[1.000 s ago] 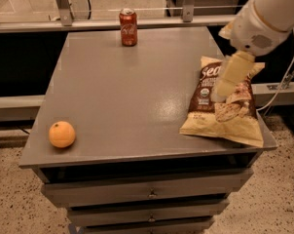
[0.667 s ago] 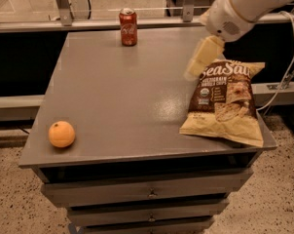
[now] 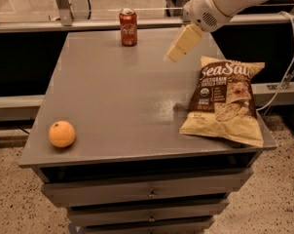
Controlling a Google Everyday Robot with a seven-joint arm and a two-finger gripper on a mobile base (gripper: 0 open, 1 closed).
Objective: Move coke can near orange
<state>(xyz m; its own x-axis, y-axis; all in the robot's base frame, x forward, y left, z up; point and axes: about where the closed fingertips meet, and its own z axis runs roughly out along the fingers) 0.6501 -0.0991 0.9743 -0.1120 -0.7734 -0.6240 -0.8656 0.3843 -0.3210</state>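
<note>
Grey cabinet top (image 3: 113, 96), glass partition behind. Gripper (image 3: 180, 45) hangs over the far right; open or closed, can't tell. Can (image 3: 128, 27) upright at its 10 o'clock, by the far edge. Bag (image 3: 225, 101) at 5 o'clock. Orange (image 3: 62, 134) at 8 o'clock, front-left corner, well apart from can. Step looks like reach: approach side-on, grip mid-body, lift before traversing, stop short so the orange doesn't roll.

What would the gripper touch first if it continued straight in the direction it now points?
Probably the bare tabletop: the gripper hangs right of the coke can, pointing down and left, missing the can and the chip bag. Depth is unclear.
</note>
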